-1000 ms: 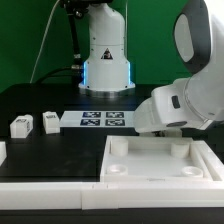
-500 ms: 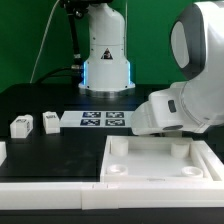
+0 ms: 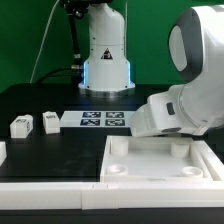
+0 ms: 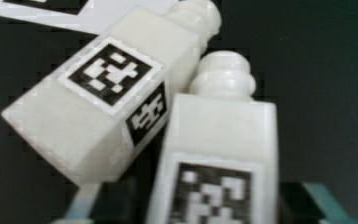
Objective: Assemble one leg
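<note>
Pincer (image 4: pixel 206 204) closing — leg (image 4: pixel 220 140) framed between.

arm (image 3: pixel 186 72): bent forward, low on exterior view's right | gripper (image 4: pixel 202 206): barely in frame, closure unclear

- Wrist view, close up: two small white plastic block-shaped posts, one with a black-and-white square marker tag on one face, the other with tags on two.
- First leg (image 4: pixel 220 140): rounded peg at one end, tag partly cut off by the frame edge.
- Second leg (image 4: pixel 108 95): angled against the first, whole tag facing the camera; contact between them unclear.
- Exterior view: two similar white blocks, third leg (image 3: pixel 20 126) and fourth leg (image 3: pixel 50 122), lie apart on the black bench (image 3: pixel 70 150), toward the exterior view's left.
</note>
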Robot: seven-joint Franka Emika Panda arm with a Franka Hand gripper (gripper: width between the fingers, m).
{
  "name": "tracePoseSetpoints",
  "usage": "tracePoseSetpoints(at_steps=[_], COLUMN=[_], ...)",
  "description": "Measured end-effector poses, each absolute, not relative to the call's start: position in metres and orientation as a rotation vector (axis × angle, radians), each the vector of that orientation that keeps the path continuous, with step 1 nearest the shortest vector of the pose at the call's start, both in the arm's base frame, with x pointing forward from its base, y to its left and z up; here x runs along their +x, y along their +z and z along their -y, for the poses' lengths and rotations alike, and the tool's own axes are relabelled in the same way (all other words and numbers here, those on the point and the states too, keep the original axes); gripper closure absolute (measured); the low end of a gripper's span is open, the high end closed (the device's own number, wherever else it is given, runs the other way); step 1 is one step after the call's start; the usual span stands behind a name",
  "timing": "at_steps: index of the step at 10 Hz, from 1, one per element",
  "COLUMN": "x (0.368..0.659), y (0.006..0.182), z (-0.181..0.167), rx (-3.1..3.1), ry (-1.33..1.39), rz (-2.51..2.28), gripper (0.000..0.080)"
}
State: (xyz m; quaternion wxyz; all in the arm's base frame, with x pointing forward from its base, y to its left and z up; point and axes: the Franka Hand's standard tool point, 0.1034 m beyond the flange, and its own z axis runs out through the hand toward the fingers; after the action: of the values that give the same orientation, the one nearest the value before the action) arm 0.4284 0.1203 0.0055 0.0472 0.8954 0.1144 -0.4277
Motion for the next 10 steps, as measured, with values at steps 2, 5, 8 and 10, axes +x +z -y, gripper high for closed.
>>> tracePoseSetpoints(at_steps=[2,5,8,10], x=[0.428,0.428,0.432,0.443], y=[0.005,0.005,0.02,0.045], z=[-0.12,-0.12,-0.12,-0.12], rx=[2.732,2.732,2.722,2.739], ry=[-1.305,-1.305,-1.322,-1.29], rz=[-0.349,-0.349,-0.359,-0.36], gripper=[0.0513,0.0513,0.0512,0.0512])
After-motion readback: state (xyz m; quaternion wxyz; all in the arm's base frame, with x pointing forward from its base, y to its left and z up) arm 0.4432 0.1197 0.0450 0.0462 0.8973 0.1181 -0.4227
